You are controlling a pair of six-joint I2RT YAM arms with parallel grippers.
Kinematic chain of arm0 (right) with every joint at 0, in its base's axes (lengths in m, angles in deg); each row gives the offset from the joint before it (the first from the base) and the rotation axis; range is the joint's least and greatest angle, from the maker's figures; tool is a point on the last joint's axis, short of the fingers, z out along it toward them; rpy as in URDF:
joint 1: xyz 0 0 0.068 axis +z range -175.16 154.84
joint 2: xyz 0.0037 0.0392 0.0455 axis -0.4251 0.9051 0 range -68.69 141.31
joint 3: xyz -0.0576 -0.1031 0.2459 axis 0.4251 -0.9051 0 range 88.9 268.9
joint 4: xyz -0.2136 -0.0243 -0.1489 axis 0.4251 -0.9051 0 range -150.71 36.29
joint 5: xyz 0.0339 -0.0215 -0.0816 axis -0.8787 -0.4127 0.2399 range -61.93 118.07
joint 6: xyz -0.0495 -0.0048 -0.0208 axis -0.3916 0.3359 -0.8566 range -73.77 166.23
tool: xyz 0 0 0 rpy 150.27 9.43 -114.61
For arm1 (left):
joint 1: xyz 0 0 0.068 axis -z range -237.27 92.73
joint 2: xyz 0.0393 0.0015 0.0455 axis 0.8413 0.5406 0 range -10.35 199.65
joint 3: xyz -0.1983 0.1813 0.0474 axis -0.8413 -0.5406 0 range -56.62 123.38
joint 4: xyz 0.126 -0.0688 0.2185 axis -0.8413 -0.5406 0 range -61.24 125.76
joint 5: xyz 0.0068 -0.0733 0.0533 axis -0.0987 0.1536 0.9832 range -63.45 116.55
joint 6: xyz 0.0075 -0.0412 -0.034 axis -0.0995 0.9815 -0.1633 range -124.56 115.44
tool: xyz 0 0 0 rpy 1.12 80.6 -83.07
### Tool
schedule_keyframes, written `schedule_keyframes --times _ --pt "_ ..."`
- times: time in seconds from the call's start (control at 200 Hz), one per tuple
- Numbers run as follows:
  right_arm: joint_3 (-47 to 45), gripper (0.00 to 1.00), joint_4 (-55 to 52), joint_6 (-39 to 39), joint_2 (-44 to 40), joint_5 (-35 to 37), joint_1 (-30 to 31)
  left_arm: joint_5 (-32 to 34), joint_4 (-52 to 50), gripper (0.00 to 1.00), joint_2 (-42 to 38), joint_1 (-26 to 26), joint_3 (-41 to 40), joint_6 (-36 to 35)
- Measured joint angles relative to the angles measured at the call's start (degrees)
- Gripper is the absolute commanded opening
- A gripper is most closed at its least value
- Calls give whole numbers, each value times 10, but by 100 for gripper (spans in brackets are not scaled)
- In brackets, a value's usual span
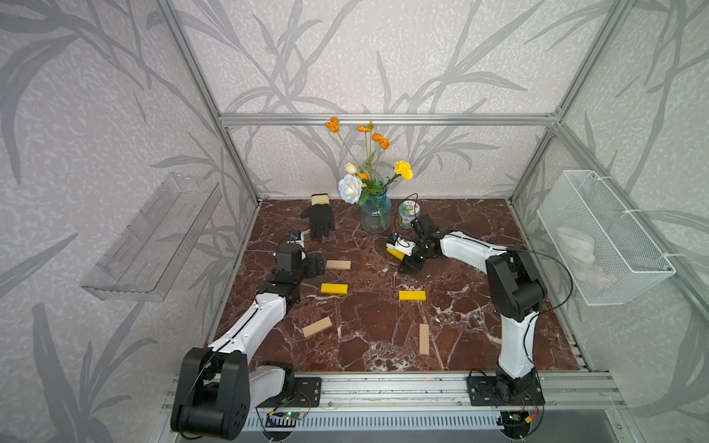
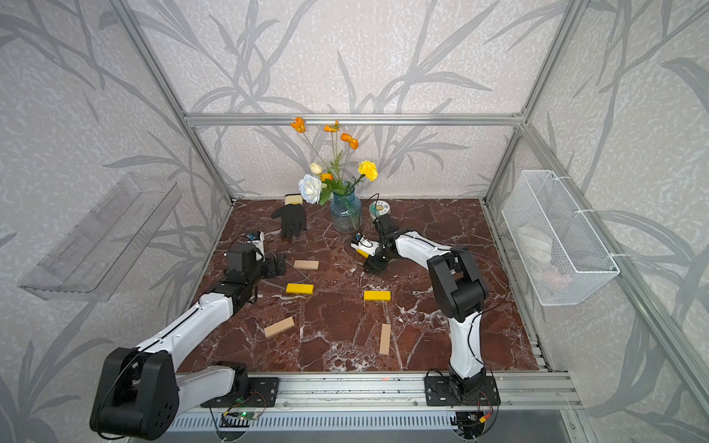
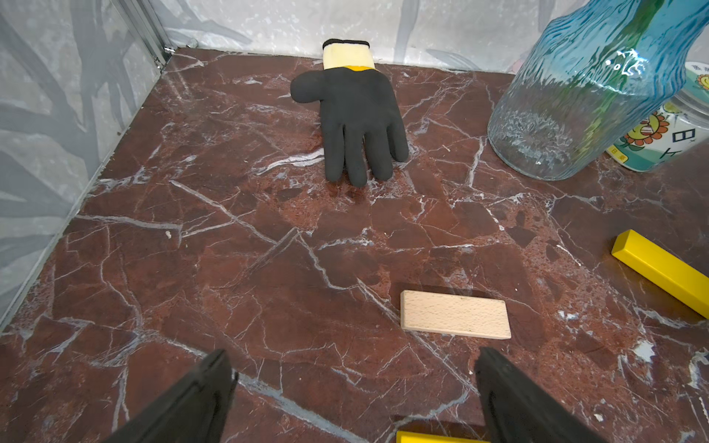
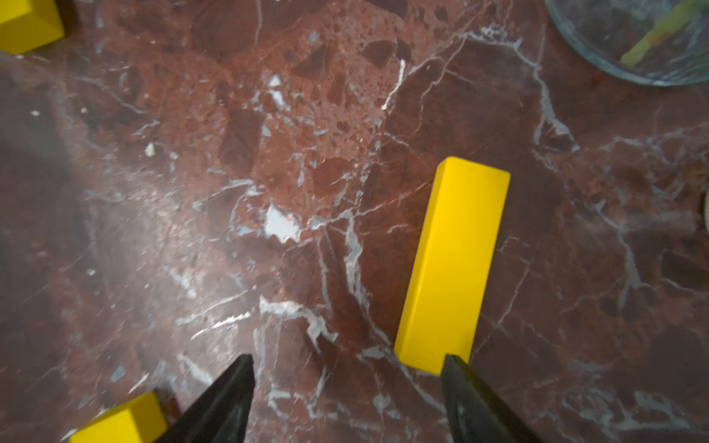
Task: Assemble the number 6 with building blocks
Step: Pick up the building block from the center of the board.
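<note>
Six building blocks lie scattered and apart on the marble floor; no number 6 is in view. Tan blocks [image 1: 338, 264] [image 1: 317, 326] [image 1: 424, 339] and yellow blocks [image 1: 334, 288] [image 1: 412, 295] show in both top views. My left gripper [image 1: 318, 264] [image 3: 353, 368] stands open just short of the far tan block [image 3: 454, 314]. My right gripper [image 1: 407, 264] [image 4: 345, 383] is open low over the floor, nothing between its fingers. One fingertip [image 4: 456, 368] sits at the near end of a yellow block [image 4: 452, 264] [image 1: 394, 253].
A black glove [image 1: 320, 220], a blue glass vase of flowers [image 1: 376, 214] and a small jar [image 1: 408, 214] stand at the back. A clear shelf [image 1: 153, 237] hangs on the left wall and a wire basket [image 1: 602, 237] on the right wall.
</note>
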Motion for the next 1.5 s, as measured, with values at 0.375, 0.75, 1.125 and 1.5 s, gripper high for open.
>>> schedule_keyframes --times 0.375,0.75,1.125,1.5 --pt "153 73 -48 37 106 90 8 5 -1 99 0 2 -3 5" --pt "236 9 -150 13 156 83 5 12 -4 99 0 2 -3 2" --pt "202 1 -167 -143 133 32 19 12 -8 99 17 2 1 2" --pt "303 4 -222 -259 144 26 55 12 -22 99 19 2 11 4"
